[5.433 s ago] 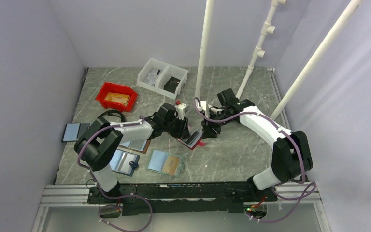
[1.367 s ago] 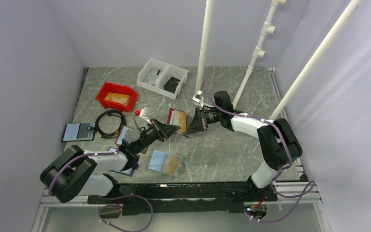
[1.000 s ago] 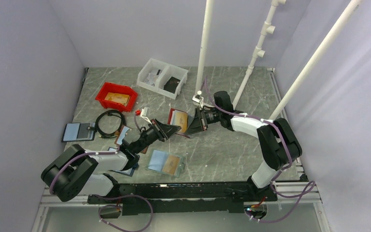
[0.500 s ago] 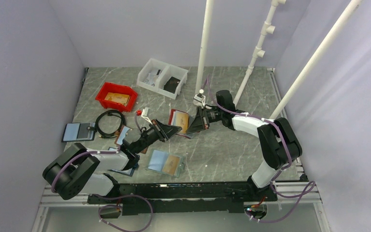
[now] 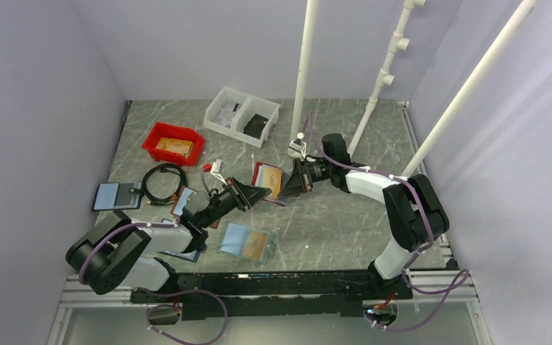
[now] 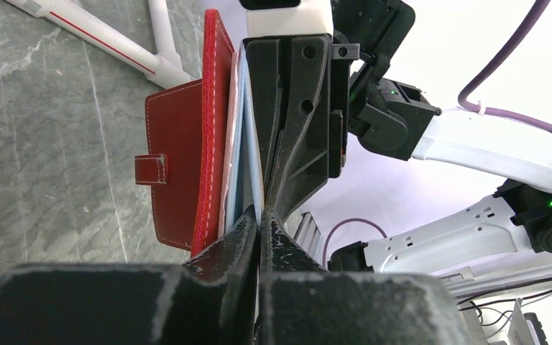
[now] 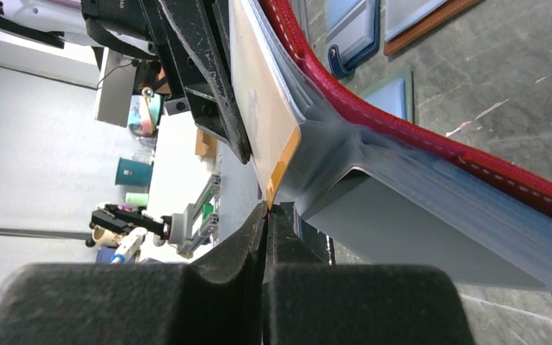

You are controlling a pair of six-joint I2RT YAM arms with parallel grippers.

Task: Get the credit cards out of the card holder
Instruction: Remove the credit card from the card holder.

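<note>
Top external view shows the card holder (image 5: pixel 266 176) lifted off the grey table (image 5: pixel 330 223), open and held roughly flat near the middle, between both arms. The left gripper (image 5: pixel 261 192) reaches it from the left side and the right gripper (image 5: pixel 288 191) from the right side. Left wrist view shows the left fingers (image 6: pixel 241 230) pressed together on a pale blue-grey inner leaf of the holder. Right wrist view shows the right fingers (image 7: pixel 251 237) pressed together on the lowest corner of the tan-orange card (image 7: pixel 259 122), which lies against the holder's pale inner side
</note>
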